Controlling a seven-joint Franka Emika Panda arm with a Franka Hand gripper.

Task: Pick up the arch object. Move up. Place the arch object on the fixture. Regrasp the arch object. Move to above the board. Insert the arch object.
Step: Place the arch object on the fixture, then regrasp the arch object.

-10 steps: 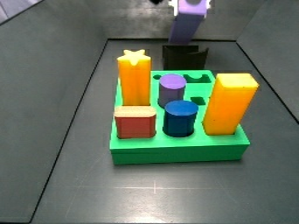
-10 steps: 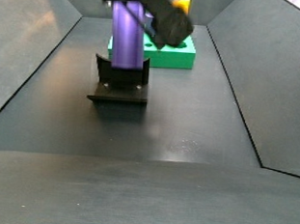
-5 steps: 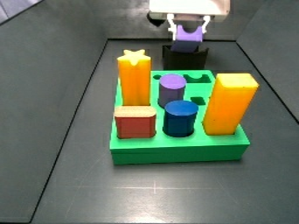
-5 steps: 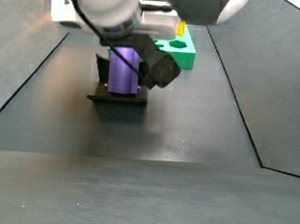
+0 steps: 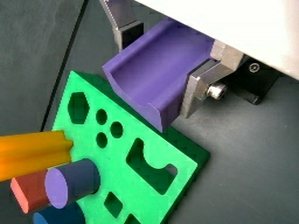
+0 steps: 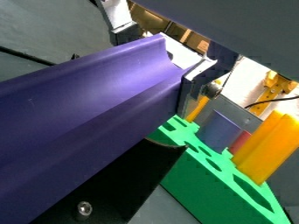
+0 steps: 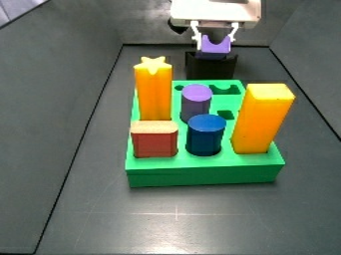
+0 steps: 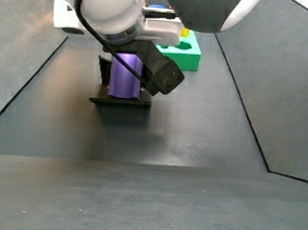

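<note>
My gripper [image 5: 173, 63] hangs low over the fixture [image 8: 120, 93] at the far end of the desk [image 7: 173, 214], its fingers [image 5: 198, 85] clamped on the flanks of the purple arch object [image 5: 152, 68]. In both wrist views a silver plate lies flat against the piece on each side, so I judge this a firm hold, not a loose bracket. In a side view the arch object [image 8: 125, 73] stands upright on the fixture, its foot at or near the base plate; I cannot tell whether it is bearing there or held just clear.

The green board [image 7: 205, 149] sits just in front of the fixture, with the yellow star post [image 7: 154, 87], the yellow block [image 7: 262, 118], the purple cylinder [image 7: 197, 99], the blue cylinder [image 7: 204, 134] and the red block [image 7: 154, 139] standing in it. The arch-shaped slot [image 5: 149, 164] is open and faces me in a wrist view.

The danger, as I read it, lies in the release: a piece set down off-centre could tilt as the fingers open, and later catch the slot's edge, or knock against the tall neighbours crowding the board.
</note>
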